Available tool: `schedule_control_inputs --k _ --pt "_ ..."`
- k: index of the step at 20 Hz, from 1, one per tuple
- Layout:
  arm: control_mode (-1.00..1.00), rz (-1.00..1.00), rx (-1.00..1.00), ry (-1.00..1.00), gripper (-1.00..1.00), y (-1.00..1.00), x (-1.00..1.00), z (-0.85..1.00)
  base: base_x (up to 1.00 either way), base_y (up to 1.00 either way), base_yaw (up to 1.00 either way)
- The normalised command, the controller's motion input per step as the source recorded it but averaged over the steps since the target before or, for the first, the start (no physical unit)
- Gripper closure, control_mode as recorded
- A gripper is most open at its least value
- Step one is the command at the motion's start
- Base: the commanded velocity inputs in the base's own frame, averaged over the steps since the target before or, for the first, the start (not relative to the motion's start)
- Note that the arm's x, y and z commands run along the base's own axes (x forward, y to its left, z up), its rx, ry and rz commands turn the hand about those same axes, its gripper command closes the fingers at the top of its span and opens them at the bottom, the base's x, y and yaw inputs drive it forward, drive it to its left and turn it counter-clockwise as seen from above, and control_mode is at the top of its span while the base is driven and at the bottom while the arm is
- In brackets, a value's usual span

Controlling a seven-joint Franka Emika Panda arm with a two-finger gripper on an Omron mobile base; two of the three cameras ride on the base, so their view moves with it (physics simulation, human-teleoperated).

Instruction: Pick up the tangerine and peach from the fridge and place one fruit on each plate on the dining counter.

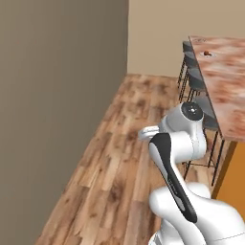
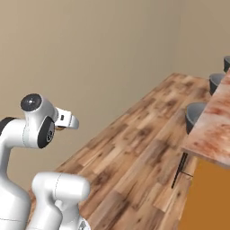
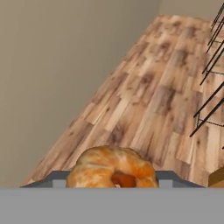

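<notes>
The jaws are spread wide around the round, mottled orange tangerine [image 3: 111, 168], which sits right between them with its darker dimple facing the hand camera, so the fruit is in hand and well clear of the fridge. Ahead of and below the jaws lies only the brown plank floor [image 3: 153, 96], with the plain beige wall [image 1: 57, 95] off to one side and the thin black legs of the grey stools [image 1: 194, 79] off to the other. The long dining counter with its pink-brown marbled tabletop [image 1: 225, 81] stands well apart from the jaws, beyond those stools. Far along it is a small round plate [image 1: 206, 55] with something reddish on it, too small to identify. The step in hand is probably the carry to the tabletop. To do it well, hold the grip firm and the hand level while the base drives, bring the jaws high over the stools, then lower onto a plate that is free and release only once the fruit touches.
</notes>
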Motion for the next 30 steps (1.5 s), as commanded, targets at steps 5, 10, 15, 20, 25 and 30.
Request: schedule_control_inputs --k 5,10,15,20,25,30 --pt "1.0 0.0 0.0 0.0 1.0 0.0 0.0 0.0 0.72 0.37 -0.38" --pt "1.0 0.0 0.0 0.0 1.0 0.0 0.0 0.0 0.74 0.37 -0.36" --pt "1.0 0.0 0.0 0.0 1.0 0.0 0.0 0.0 0.78 0.36 -0.32" --pt "1.0 0.0 0.0 0.0 1.0 0.0 0.0 0.0 0.81 0.35 -0.28" --pt "1.0 0.0 0.0 0.0 1.0 0.0 0.0 0.0 0.86 0.34 -0.2" --pt "1.0 0.0 0.0 0.0 1.0 0.0 0.0 0.0 0.89 0.33 -0.14"
